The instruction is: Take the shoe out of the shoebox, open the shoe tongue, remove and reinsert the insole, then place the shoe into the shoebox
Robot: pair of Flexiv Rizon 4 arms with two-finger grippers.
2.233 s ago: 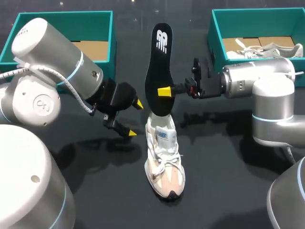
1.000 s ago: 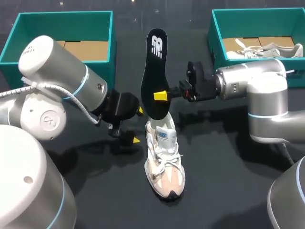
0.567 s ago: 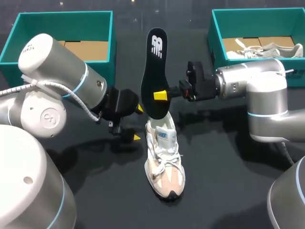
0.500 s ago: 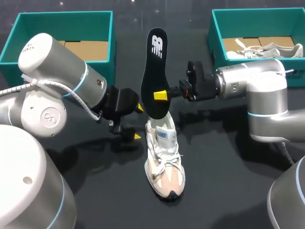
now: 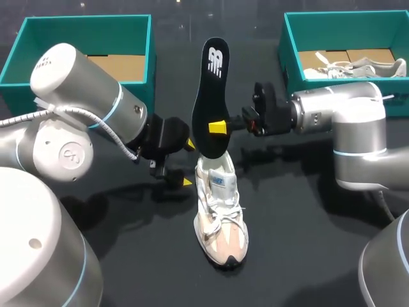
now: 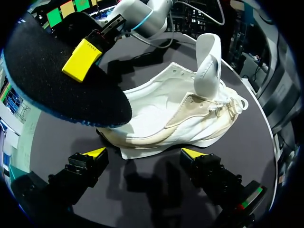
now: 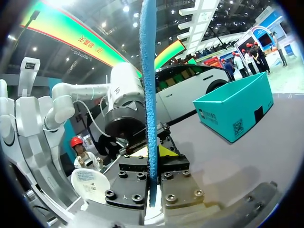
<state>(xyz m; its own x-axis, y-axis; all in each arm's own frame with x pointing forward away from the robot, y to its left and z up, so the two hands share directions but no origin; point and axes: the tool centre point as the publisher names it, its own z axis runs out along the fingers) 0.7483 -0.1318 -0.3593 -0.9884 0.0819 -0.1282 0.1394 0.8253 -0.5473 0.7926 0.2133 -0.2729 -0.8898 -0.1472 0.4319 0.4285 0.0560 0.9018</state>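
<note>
The shoe (image 5: 220, 214) stood on the tabletop (image 5: 307, 243); above its heel the right tool (image 5: 217, 126) was clamped on the upright insole (image 5: 211, 96), and the left tool (image 5: 188, 164), jaws apart, sat beside that heel. Steadying it while feeding the insole toe-first looked wisest.

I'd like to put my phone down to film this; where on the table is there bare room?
Bare table right of the shoe, before the right arm, and left of its toe. Crowded at the heel: the left gripper and the right gripper holding the insole.
</note>
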